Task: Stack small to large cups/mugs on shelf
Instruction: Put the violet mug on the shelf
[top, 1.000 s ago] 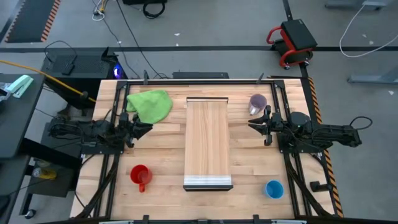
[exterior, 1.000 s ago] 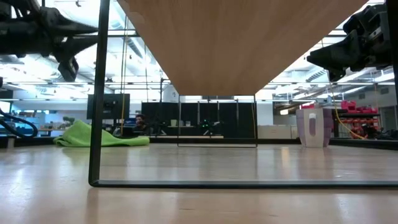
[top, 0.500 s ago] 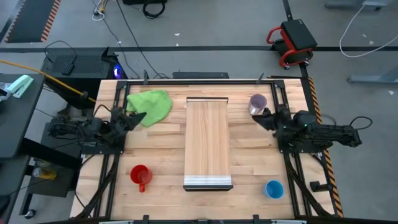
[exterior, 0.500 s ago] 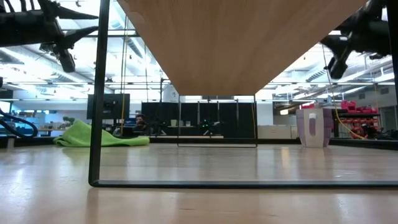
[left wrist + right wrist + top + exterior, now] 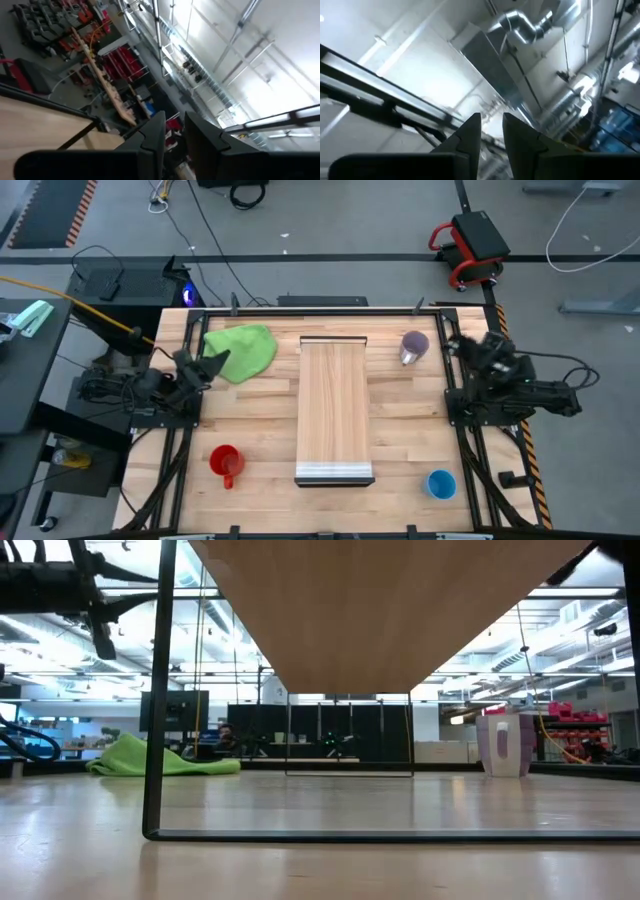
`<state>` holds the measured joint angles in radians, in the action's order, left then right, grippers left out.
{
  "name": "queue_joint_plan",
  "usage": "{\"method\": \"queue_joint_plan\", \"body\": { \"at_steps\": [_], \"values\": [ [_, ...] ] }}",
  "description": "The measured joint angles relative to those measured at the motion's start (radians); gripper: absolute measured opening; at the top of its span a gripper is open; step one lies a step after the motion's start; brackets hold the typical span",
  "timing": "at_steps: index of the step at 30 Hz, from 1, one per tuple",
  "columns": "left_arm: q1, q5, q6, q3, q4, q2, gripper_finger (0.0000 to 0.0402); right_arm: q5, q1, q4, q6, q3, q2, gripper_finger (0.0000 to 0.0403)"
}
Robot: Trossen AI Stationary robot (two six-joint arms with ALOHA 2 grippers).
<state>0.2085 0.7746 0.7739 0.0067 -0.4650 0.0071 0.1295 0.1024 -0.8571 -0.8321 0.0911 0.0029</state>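
A: High view: looking for cups on the shelf (image 5: pixel 335 420). Seeing any up there yet?

B: Seeing none. Finding all three down on the table, well apart. Spotting the purple mug (image 5: pixel 414 346) at 1 o'clock from the shelf's middle, the red mug (image 5: pixel 226 463) at 8 o'clock, the blue cup (image 5: pixel 441 484) at 5 o'clock.

A: Holding anything with either arm?

B: Holding nothing. Spotting the left gripper (image 5: pixel 172 120) near the green cloth (image 5: pixel 240 350) at 10 o'clock, with jaws a little apart. Spotting the right gripper (image 5: pixel 491 120) near the purple mug at 2 o'clock, with jaws a little apart too. Seeing both tipped up toward the ceiling.

A: So starting from nothing?

B: Looking that way. Leaving every bit of picking up, carrying and stacking to do.
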Motion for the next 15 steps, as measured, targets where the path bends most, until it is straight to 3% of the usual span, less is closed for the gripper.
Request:
{"method": "queue_joint_plan", "body": {
  "at_steps": [5,8,11,15],
  "values": [
    [0.000,-0.008,-0.023,0.000,-0.064,0.000,0.0072,0.010,0.000,0.031,0.085,0.143,0.018,0.0088],
    [0.000,-0.009,-0.063,0.000,-0.070,0.000,0.0066,-0.004,0.000,0.136,0.173,0.269,0.049,0.0088],
    [0.000,-0.010,-0.086,0.000,-0.069,0.000,0.0062,0.015,0.000,0.414,0.248,0.436,0.092,0.0088],
    [0.000,-0.010,-0.087,0.000,-0.069,0.000,0.0059,0.171,0.000,0.954,0.311,0.710,0.203,0.0088]
  ]
}}
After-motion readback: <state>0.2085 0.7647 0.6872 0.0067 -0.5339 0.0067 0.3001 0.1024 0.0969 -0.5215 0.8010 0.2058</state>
